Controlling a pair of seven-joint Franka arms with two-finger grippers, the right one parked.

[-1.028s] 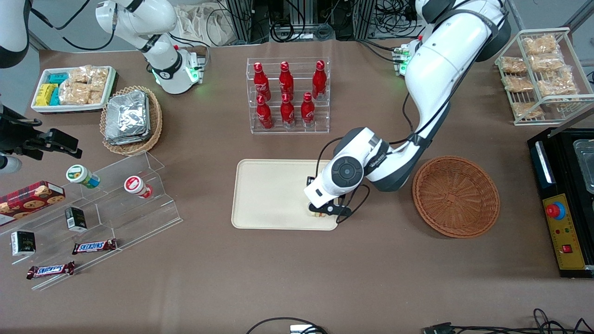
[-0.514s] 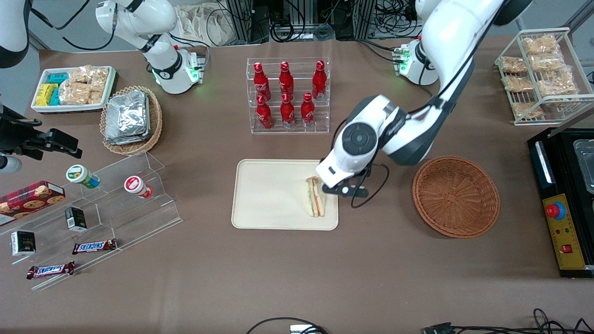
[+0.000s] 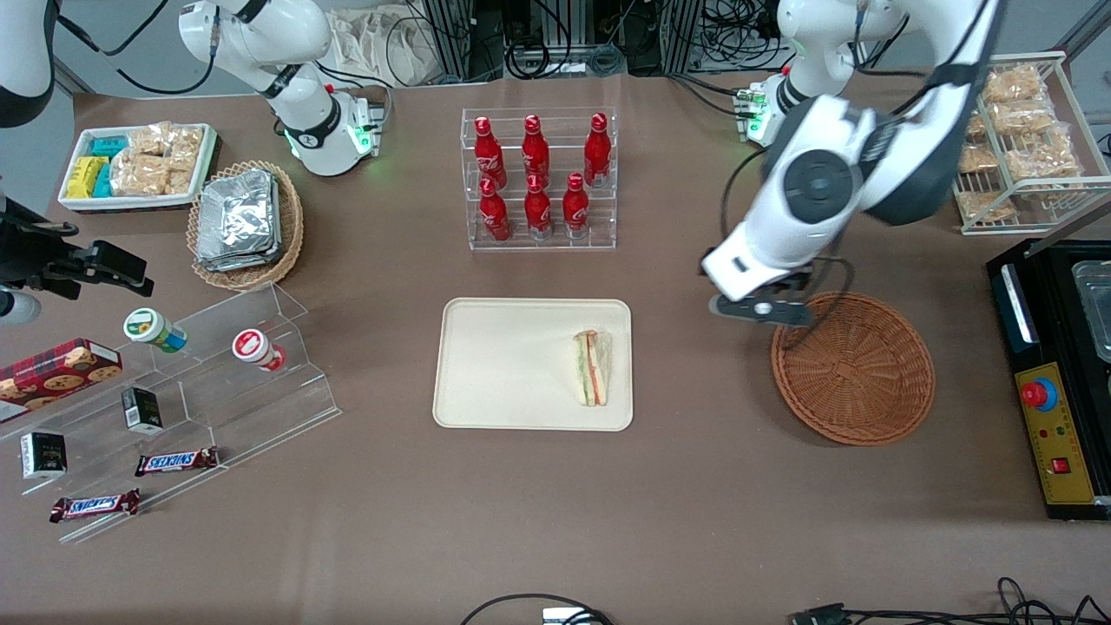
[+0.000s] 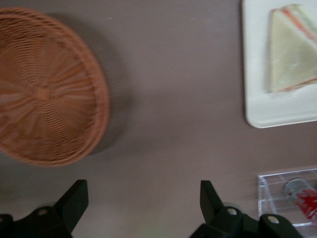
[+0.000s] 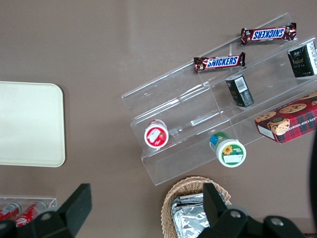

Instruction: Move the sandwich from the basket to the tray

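1. The sandwich (image 3: 593, 366) lies flat on the tray (image 3: 503, 365), close to the tray rim that faces the basket (image 3: 853, 367), with its filling stripes showing along one edge. It is in the tray and touched by nothing.

2. The basket, taken from the tray, stands toward the working arm's end of the surface (image 3: 555, 521) and holds nothing (the wrist view shows bare weave (image 4: 47, 89)).

3. The pincer (image 3: 760, 309) hangs above the strip of surface between tray and basket, well above the height of the basket's rim, with its fingers (image 4: 74, 201) spread apart and nothing between them.

4. Judging by how things lie, the placing is done and the step in hand is the retreat. To do it well, the arm should rise straight and clear, keep the fingers apart, and not swing back low over the tray, since the sandwich sits near the rim and a brush could push it off.

5. Edges and room, from the tray:
   - The bottle rack (image 3: 538, 178) stands farther from the front camera than the tray, close enough to call for height when passing.
   - The surface nearer the front camera than the tray is open.
   - The strip between tray and basket is open too.
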